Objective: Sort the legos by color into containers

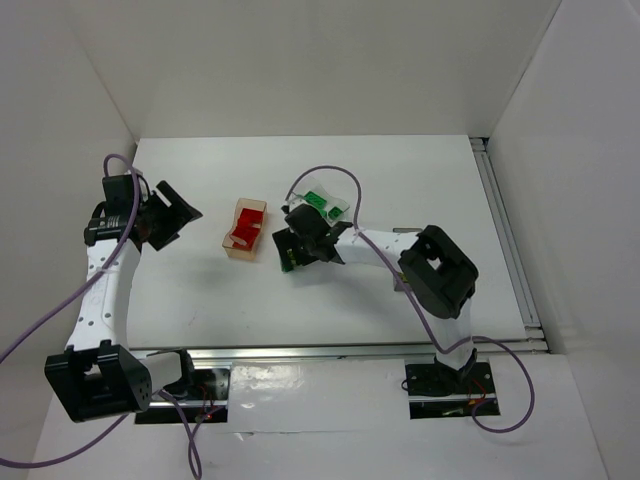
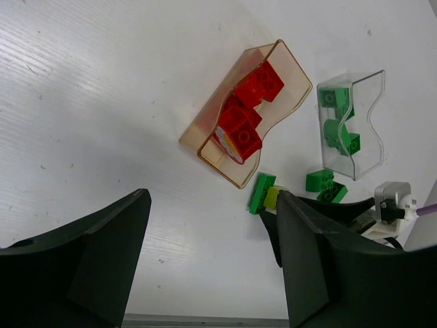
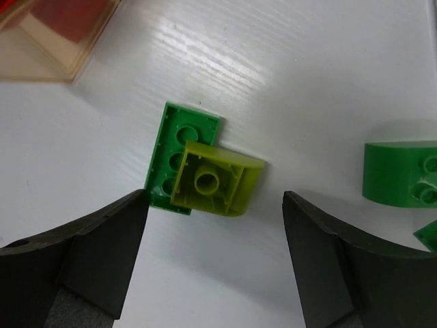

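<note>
From above, a white bench (image 1: 420, 180) carries a translucent tan rectangular plastic tub (image 1: 262, 212) with red studded plastic bricks (image 1: 243, 236) inside. To its right, a little farther back, a clear plastic tub (image 1: 338, 208) holds green bricks (image 1: 318, 199). The left arm (image 1: 100, 280) stands at the bench's left side. The left jaws are raised and apart, well left of the tan tub. The right arm (image 1: 385, 245) reaches to the middle, and the right jaws point down at the bench between the two tubs, on their near side. Their gap cannot be made out from here.

The left wrist view shows the left jaws apart with only bare bench between them. Beyond them the red bricks lie piled in the tan tub, and two green bricks sit in the clear tub beside it. A flat green brick (image 2: 259, 193) lies on the bench near the tan tub's corner, with a yellow-green brick (image 2: 272, 198) touching it. Two loose green bricks (image 2: 319, 181) lie close to the clear tub.

The right wrist view shows the right jaws apart and clamped on nothing. The flat green brick and the yellow-green brick lie on the bench between them, hollow sides up, the yellow-green one overlapping the flat one. A rounded green brick (image 3: 403, 174) lies apart to the right.
</note>
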You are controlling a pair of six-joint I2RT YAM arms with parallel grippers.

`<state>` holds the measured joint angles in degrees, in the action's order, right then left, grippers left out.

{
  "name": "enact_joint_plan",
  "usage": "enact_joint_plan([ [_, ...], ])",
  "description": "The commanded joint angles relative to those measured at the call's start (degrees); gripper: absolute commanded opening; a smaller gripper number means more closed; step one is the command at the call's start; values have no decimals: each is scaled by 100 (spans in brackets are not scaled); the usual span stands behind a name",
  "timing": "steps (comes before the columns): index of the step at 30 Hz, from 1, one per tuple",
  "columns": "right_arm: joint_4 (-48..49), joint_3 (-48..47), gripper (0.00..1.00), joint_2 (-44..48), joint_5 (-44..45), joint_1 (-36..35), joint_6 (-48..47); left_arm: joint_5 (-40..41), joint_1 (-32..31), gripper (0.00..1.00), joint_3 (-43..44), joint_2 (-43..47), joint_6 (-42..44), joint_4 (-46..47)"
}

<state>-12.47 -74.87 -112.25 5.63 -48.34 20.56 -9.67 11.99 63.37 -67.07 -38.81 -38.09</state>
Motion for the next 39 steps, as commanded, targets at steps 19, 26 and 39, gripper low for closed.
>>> enact_joint_plan([
  [19,947,332,88,124,-1661,255,-4024,-334,40,82,175,-61,347,12],
  [26,940,140,67,-104,-1424,255,-4139,-272,40,82,175,-114,347,12],
  [39,745,-11,12,-88,-1618,255,-3568,-447,-65,82,-1,-175,522,169],
])
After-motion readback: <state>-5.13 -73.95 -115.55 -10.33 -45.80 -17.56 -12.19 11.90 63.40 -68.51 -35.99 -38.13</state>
